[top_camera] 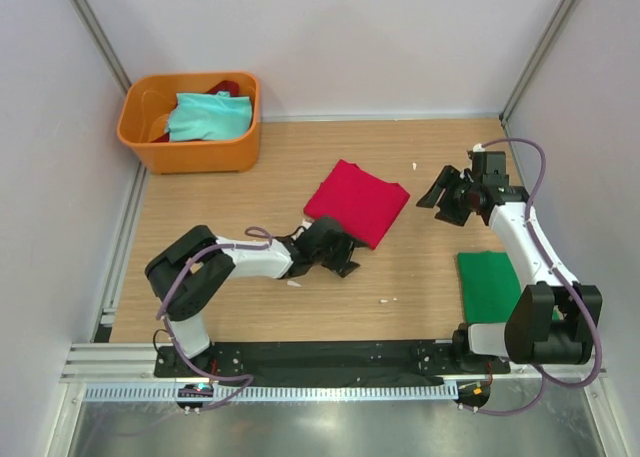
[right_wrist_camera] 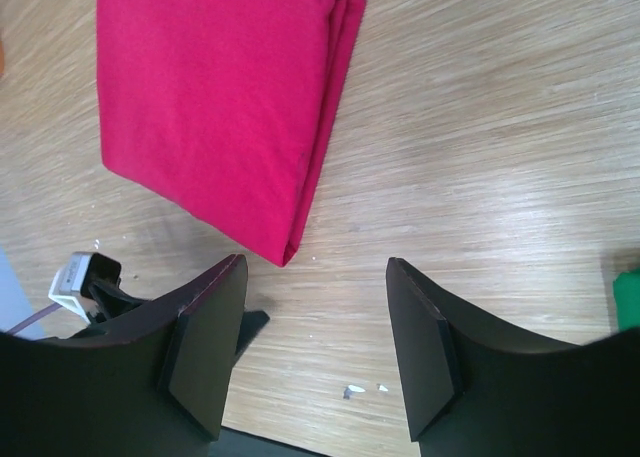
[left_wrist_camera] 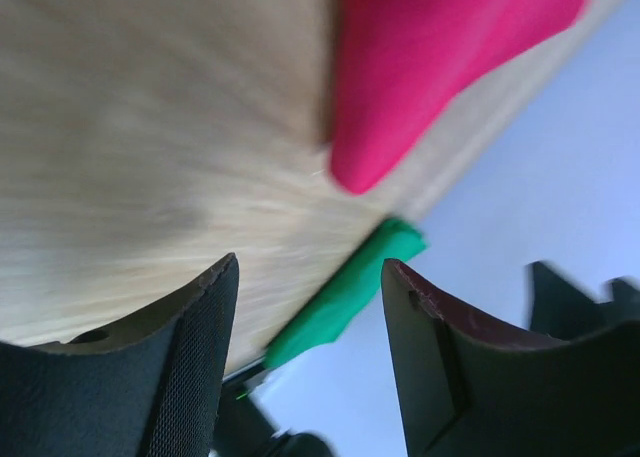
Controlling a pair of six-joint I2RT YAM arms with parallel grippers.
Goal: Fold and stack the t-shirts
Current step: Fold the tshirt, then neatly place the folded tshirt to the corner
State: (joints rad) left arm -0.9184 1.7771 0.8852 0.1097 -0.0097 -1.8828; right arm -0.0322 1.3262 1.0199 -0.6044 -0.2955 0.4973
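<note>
Grippers apart and empty beside the folded red t-shirt [top_camera: 357, 203]

I see the red t-shirt lying folded flat around the middle of the desk [top_camera: 250, 187], turned at an angle. My left gripper [left_wrist_camera: 308, 277] sits low just beside the shirt's near left corner, fingers spread with nothing between them; its wrist view is blurred, so I cannot tell whether it touches the cloth. My right gripper [right_wrist_camera: 315, 277] hangs to the right of the shirt, clear of it, fingers likewise spread and holding nothing. The green t-shirt [top_camera: 490, 285] lies folded flat at the near right of the desk, partly behind the right arm, well apart from the red one. The pale teal t-shirt [top_camera: 208, 115] is bunched up in the orange tub [top_camera: 190, 157] at the far left corner
</note>
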